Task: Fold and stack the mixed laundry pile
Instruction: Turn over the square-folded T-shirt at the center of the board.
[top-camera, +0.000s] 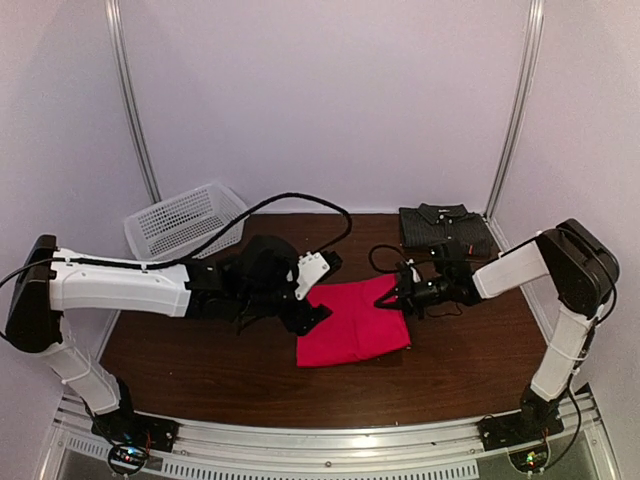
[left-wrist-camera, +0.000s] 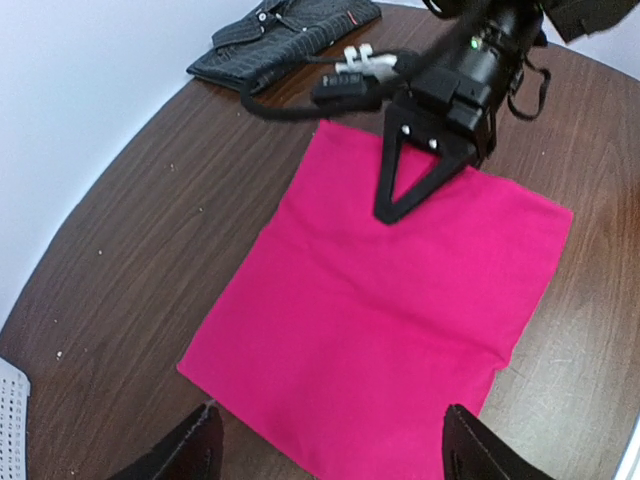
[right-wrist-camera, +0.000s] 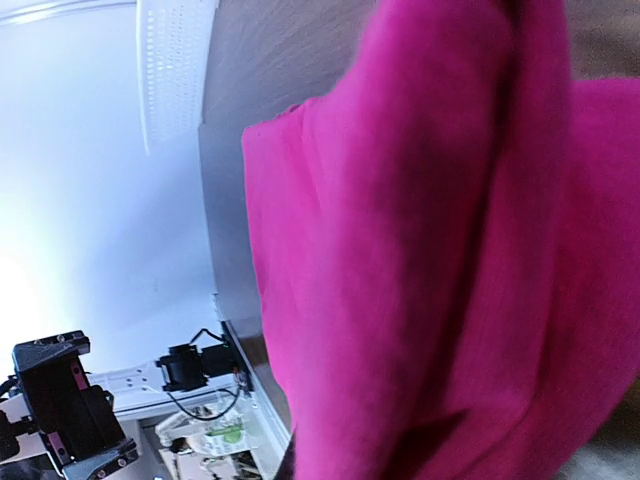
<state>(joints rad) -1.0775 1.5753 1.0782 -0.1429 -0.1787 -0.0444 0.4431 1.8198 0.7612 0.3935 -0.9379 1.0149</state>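
Red-pink T-shirt, limp, light (best taken by its corners), lies midway on the table, edge pinched in the right gripper; left gripper hangs wide.

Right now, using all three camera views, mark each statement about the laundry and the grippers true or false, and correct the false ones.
1. The red-pink T-shirt lies on top of the pinstriped shirt. False: they lie apart, with the pinstriped shirt at the far right corner.
2. The left gripper is open. True.
3. The right gripper is shut on the red-pink T-shirt. True.
4. The white lattice basket holds the pinstriped shirt. False: that shirt lies folded on the table, across from the basket.
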